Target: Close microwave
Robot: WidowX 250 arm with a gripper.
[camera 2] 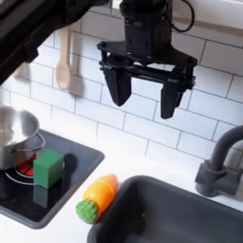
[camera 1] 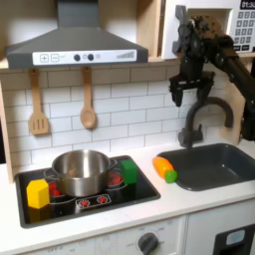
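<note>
Nearest to us in the first exterior view, the white tabletop [camera 1: 139, 204] carries a black cooktop [camera 1: 85, 194] with a steel pot [camera 1: 80, 171] on it, a yellow block [camera 1: 38, 192] at the first exterior view's left of the pot and a green block [camera 1: 128, 170] at its right. Just beside the cooktop lies a toy carrot [camera 1: 164, 168], orange with a green end, near the rim of the dark sink [camera 1: 214, 164]; in the second exterior view we see the same carrot [camera 2: 98, 197] touching the sink's edge. Behind the sink stands the grey faucet [camera 1: 199, 118]. Above it the gripper [camera 2: 142, 90] hangs with its fingers pointing straight down, spread wide and holding nothing, in front of the white tile wall [camera 1: 129, 105]. The black arm [camera 1: 224, 55] reaches in from the first exterior view's upper right and bends down to the wrist. On the wall hang a wooden spatula [camera 1: 38, 105] and a wooden spoon [camera 1: 88, 100] under the grey range hood [camera 1: 75, 45]. Farthest back, at the first exterior view's top right corner, we see the microwave [camera 1: 246, 15], with part of its white front and its keypad of grey buttons showing behind the arm; we cannot tell which way its door points or how it stands.
</note>
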